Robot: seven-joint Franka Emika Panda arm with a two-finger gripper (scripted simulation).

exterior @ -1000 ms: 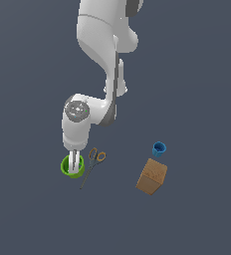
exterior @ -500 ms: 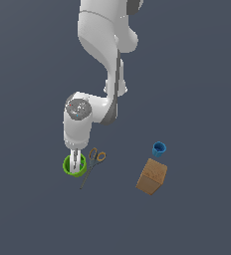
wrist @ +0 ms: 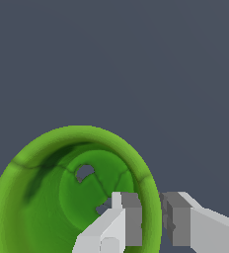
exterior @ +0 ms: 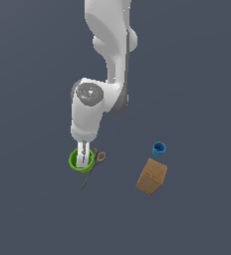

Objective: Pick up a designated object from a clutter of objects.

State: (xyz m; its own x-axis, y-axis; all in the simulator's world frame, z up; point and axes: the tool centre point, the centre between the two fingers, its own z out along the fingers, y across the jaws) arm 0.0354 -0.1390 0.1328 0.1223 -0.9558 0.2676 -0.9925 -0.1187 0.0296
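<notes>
wrist view — gripper (wrist: 151, 220) astride green cup (wrist: 47, 197) rim

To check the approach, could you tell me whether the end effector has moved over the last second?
Yes, a little: the end effector has shifted up and toward the exterior view's right with the green cup, onto the scissors.

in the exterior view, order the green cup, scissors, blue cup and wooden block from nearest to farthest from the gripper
1. green cup: the gripper straddles its rim.
2. scissors: just beside the cup, toward the exterior view's right.
3. blue cup and wooden block: both far toward the exterior view's right, too close to rank.
</notes>
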